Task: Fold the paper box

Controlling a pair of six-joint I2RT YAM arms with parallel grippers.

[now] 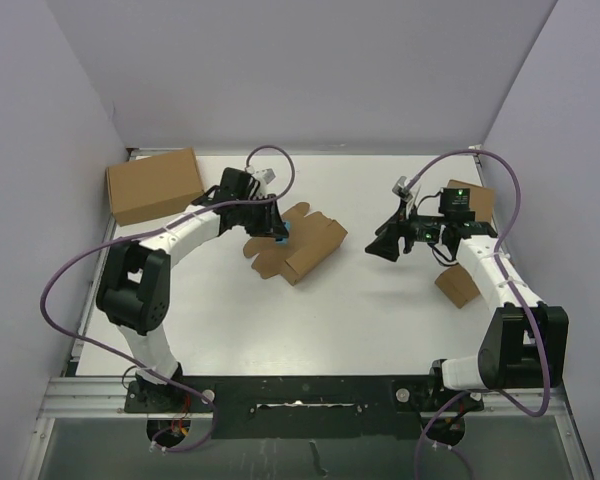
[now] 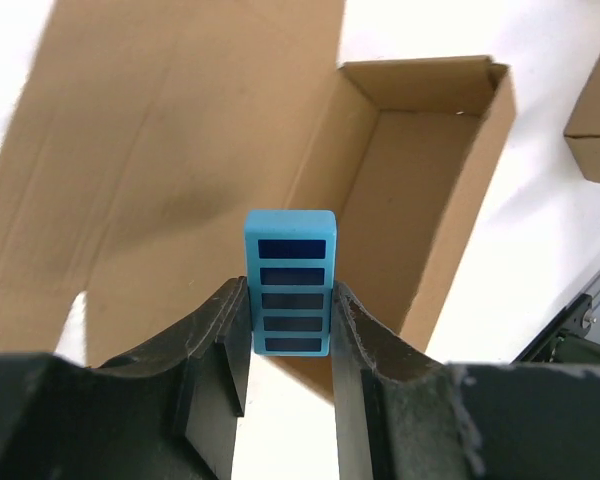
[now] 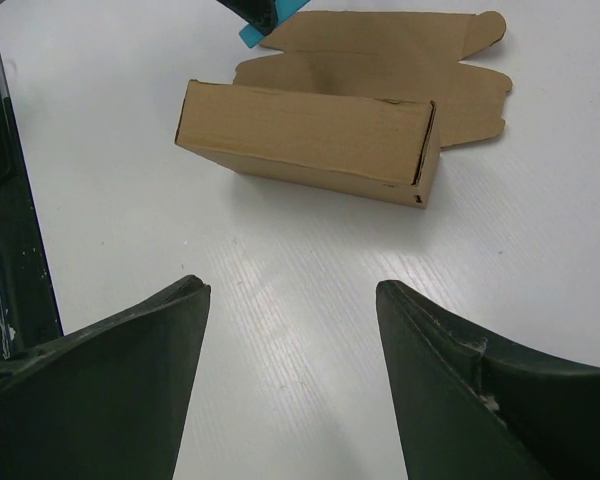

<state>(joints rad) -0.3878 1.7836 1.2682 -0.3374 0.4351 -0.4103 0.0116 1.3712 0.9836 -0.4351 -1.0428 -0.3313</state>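
Paper box [image 1: 310,250] half-formed, lid flap [image 2: 160,150] still flat: left gripper [image 2: 288,300] clamps a blue block [image 2: 290,255], right gripper [image 3: 290,290] gapes empty, so I'd guess putting the block in the box is next.

- Bright, even light from above; the table [image 2: 430,25] glares white in the wrist views.
- Shadows are soft and faint.
- The top view is sharp.

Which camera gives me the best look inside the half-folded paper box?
Left wrist: the paper box opens toward it, inner walls and floor visible. Top external shows it whole but small; right wrist only its outer wall and flat flaps.
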